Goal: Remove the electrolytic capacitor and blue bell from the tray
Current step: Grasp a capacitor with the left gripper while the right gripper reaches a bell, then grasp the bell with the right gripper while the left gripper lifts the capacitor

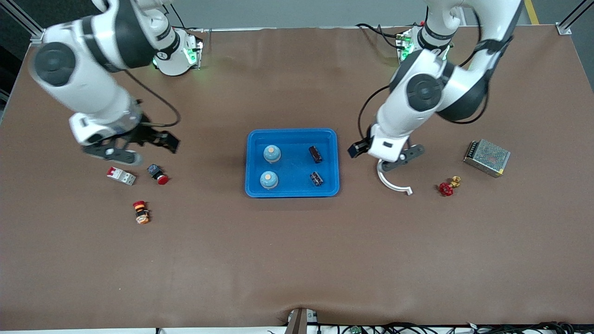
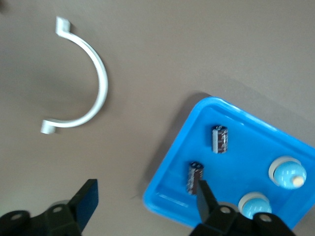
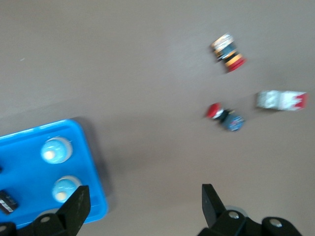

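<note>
Hovering left tool (image 2: 142, 196) released beside tray (image 1: 253, 139); centre over nearer capacitor (image 1: 317, 178), descend square. Right tool (image 1: 139, 144) released, waiting over bench (image 1: 297, 260).

A brown matte surface (image 1: 297, 260) fills the view, evenly lit; dark cables (image 1: 417, 328) trail along its nearest edge.

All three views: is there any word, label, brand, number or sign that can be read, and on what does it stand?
No text can be read in any view.
Capacitors in the tray: pale marks on the sleeves, too blurred to read.
Metal mesh box toward the left arm's end: no label legible.
White and red switch block toward the right arm's end: any markings too small to read.
</note>
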